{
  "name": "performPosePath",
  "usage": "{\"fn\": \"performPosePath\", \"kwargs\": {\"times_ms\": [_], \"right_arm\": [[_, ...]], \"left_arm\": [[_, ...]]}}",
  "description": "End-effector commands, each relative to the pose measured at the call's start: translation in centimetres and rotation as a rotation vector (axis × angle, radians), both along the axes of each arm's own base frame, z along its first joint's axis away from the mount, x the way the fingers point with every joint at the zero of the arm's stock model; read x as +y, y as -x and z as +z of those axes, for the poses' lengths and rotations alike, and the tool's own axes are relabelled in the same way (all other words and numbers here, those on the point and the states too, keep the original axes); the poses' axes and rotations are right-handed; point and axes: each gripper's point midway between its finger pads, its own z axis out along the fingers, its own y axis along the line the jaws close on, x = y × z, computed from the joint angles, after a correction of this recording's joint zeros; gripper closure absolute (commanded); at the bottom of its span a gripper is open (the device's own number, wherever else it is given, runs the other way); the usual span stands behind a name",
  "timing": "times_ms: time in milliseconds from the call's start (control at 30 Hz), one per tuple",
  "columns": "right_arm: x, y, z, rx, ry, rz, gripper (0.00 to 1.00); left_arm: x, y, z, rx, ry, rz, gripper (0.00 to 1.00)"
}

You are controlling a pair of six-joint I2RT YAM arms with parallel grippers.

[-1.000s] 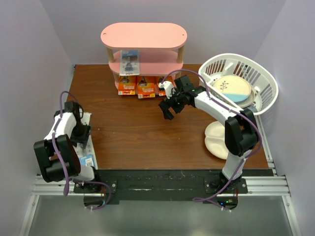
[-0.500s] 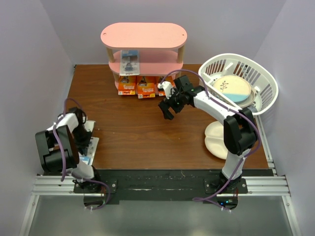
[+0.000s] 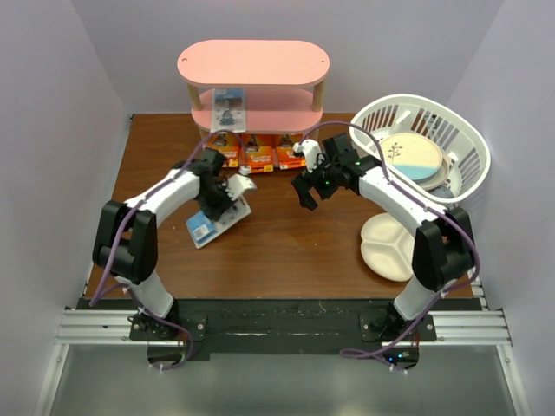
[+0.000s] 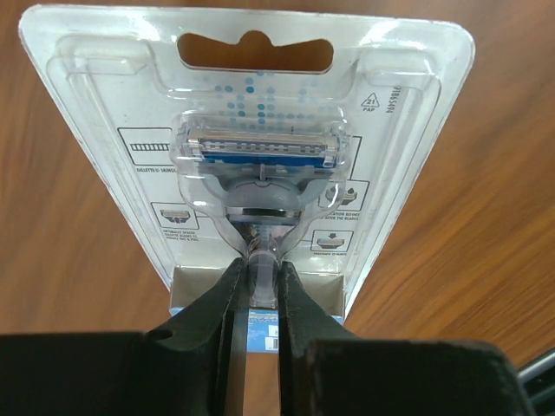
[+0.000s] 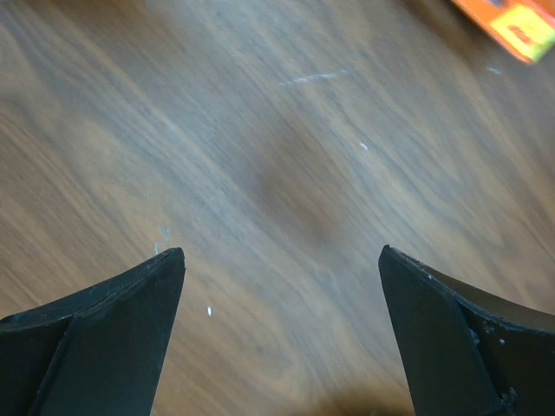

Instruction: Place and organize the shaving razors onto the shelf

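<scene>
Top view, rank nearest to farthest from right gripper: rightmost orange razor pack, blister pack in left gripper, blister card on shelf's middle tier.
1. rightmost orange pack, just behind the right gripper, bottom tier
2. held blister pack, to its left
3. middle-tier blister card, far back-left

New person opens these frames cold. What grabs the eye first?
The pink shelf at the back centre dominates, with three orange razor packs lined along its base and a blister pack on the middle tier's left end. Next, the left gripper clamps a second blister pack over the table, left of middle. The white basket sits at far right.
</scene>
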Motion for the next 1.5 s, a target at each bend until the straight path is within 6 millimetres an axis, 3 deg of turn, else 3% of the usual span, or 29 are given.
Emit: {"fn": "performPosePath", "kwargs": {"times_ms": [0,100,167,233,300,333,367,433,467,533,600,700,733,767,833,933,1000,1033,1167,1300,1467], "right_arm": [[-3.0,0.6,3.1,-0.019,-0.053,-0.095,0.01],[-5.7,0.6,3.2,-0.011,-0.063,-0.190,0.02],[-6.8,0.6,3.2,-0.012,-0.060,-0.217,0.02],[-7.0,0.9,2.9,-0.025,-0.039,-0.173,0.02],[-6.7,1.1,2.7,-0.027,-0.042,-0.133,0.04],[-5.9,1.4,2.5,-0.017,-0.068,-0.072,0.05],[-5.3,1.5,2.4,-0.006,-0.077,-0.046,0.06],[-4.0,1.5,2.5,-0.010,-0.083,0.031,0.11],[-2.3,2.2,1.7,0.013,-0.071,0.103,0.12],[-0.2,2.3,1.9,-0.036,-0.033,0.210,0.12],[3.1,3.1,1.6,-0.056,-0.019,0.316,0.12],[7.4,3.9,0.9,-0.058,-0.030,0.413,0.14],[9.0,4.8,0.5,-0.060,-0.029,0.464,0.16],[9.9,5.1,-0.9,-0.041,-0.008,0.496,0.20],[11.9,6.1,-1.7,-0.056,0.008,0.580,0.23],[14.0,6.8,-3.0,-0.072,0.023,0.652,0.23],[14.4,6.8,-4.4,-0.079,0.056,0.685,0.24],[14.8,6.9,-4.8,-0.087,0.065,0.696,0.24],[15.2,6.4,-6.6,-0.096,0.098,0.713,0.23],[15.2,6.0,-8.3,-0.097,0.131,0.737,0.24],[15.1,6.4,-9.8,-0.065,0.142,0.780,0.37]], "left_arm": [[-7.0,1.6,-0.5,0.011,0.018,-0.338,1.00],[-10.4,2.8,-1.1,-0.006,-0.003,-0.464,1.00],[-12.5,3.3,-0.7,-0.045,-0.002,-0.511,0.87],[-13.3,2.9,1.1,-0.101,0.020,-0.488,0.77],[-13.2,2.3,4.1,-0.177,0.058,-0.419,0.72],[-12.9,2.3,5.3,-0.200,0.069,-0.399,0.69],[-12.1,2.6,7.2,-0.227,0.094,-0.340,0.69],[-11.2,3.1,9.0,-0.233,0.109,-0.279,0.66],[-9.8,4.0,9.9,-0.207,0.116,-0.212,0.65],[-8.5,4.8,10.9,-0.178,0.152,-0.159,0.61],[-6.8,6.4,11.8,-0.136,0.212,-0.130,0.58],[-3.9,5.8,12.1,-0.194,0.205,0.026,0.56],[-1.9,5.0,11.9,-0.211,0.186,0.133,0.51],[-0.8,4.4,11.9,-0.235,0.191,0.195,0.50],[2.1,3.3,12.3,-0.245,0.219,0.367,0.48],[4.7,2.2,13.9,-0.291,0.318,0.529,0.47],[5.5,1.9,14.8,-0.330,0.368,0.577,0.46],[7.2,1.5,15.3,-0.351,0.398,0.654,0.46],[9.6,1.4,16.3,-0.396,0.480,0.782,0.46],[10.5,1.7,16.3,-0.402,0.545,0.850,0.47],[10.0,2.5,15.5,-0.377,0.576,0.854,0.47]]}}
